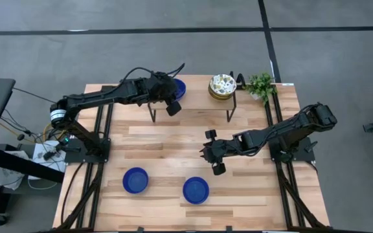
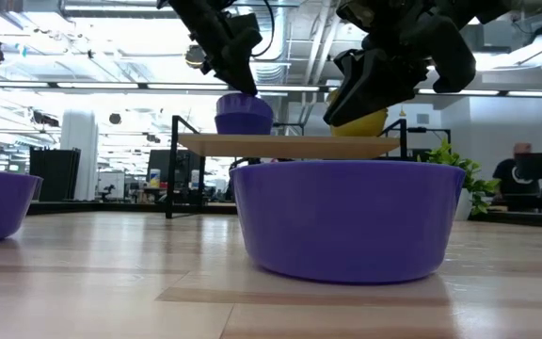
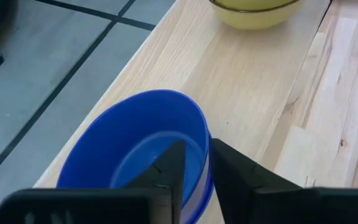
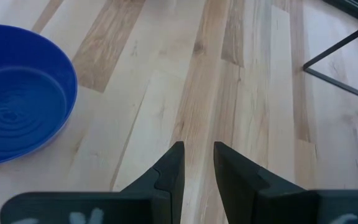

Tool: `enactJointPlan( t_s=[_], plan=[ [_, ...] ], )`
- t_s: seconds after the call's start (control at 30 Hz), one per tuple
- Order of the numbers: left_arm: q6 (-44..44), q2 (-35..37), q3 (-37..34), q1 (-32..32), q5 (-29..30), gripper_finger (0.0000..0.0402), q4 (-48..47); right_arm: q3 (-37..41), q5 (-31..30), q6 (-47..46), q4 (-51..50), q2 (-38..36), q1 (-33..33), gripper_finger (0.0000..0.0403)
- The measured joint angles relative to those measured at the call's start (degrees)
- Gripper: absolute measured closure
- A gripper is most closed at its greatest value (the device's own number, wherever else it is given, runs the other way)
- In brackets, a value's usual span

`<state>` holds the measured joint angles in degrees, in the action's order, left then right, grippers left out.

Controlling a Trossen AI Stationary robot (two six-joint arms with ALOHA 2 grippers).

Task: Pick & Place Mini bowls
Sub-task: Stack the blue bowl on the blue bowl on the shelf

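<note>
A cobalt blue mini bowl (image 3: 142, 143) sits nested in another at the left end of a raised wooden shelf (image 3: 247, 74). My left gripper (image 3: 196, 149) is open, slanting down from the left side; one finger stands inside the bowl and one outside its rim. A yellowish, cream-patterned mini bowl (image 1: 222, 86) sits at the shelf's right end. Two more blue mini bowls (image 1: 135, 180) (image 1: 195, 189) rest on the table near its front edge. My right gripper (image 1: 214, 158) hangs open above bare table, right of a blue bowl (image 4: 17, 93). My left gripper straddles the near rim (image 3: 207, 163) of the upper blue bowl on the shelf, one finger inside and one outside. Light shows between the fingers and the rim. I cannot tell whether either finger touches the bowl. The bowl sits upright in the lower one.
The shelf stands on thin black legs (image 1: 152, 115) (image 1: 232, 114) at the table's far side. A small green plant (image 1: 261, 84) stands at the far right corner. Bare wood lies between the shelf and the two near bowls.
</note>
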<state>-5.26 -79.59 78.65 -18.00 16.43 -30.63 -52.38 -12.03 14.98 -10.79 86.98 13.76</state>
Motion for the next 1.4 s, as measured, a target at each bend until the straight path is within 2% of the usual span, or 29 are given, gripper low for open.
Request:
enactJointPlan(
  t_s=[0.33, 0.57, 0.63, 0.8, 1.07, 1.17, 1.4],
  plan=[
    [-0.3, 0.0, 0.0, 0.0, 0.0, 0.0279, 0.1, 0.0, 0.0, 0.0, -0.2, 0.0, 0.0, 0.0326],
    [-1.9, 1.3, 0.0, 0.1, 0.9, 0.0281, 2.2, 0.0, 0.0, 0.0, -0.2, 0.0, 0.0, 0.0326],
    [-3.3, 1.7, 0.0, 0.6, 4.4, 0.0287, 3.0, 0.0, 0.0, 0.0, -0.4, 0.0, 0.0, 0.0326],
    [-9.8, 1.3, -0.7, 3.0, 22.3, 0.0303, 5.7, 0.0, 0.0, 0.0, -0.4, 0.0, 0.0, 0.0326],
    [-14.9, 1.1, -4.8, 4.2, 45.3, 0.0319, 13.3, 0.0, 0.0, 0.0, -0.4, 0.0, 0.0, 0.0326],
    [-15.9, 1.1, -4.8, 4.1, 49.3, 0.0323, 16.1, 0.0, 0.0, 0.0, -0.3, 0.0, 0.0, 0.0326],
    [-16.0, 1.4, -4.8, 3.3, 49.5, 0.0337, 24.3, 0.0, 0.0, 0.0, -0.3, 0.0, 0.0, 0.0326]
  ],
)
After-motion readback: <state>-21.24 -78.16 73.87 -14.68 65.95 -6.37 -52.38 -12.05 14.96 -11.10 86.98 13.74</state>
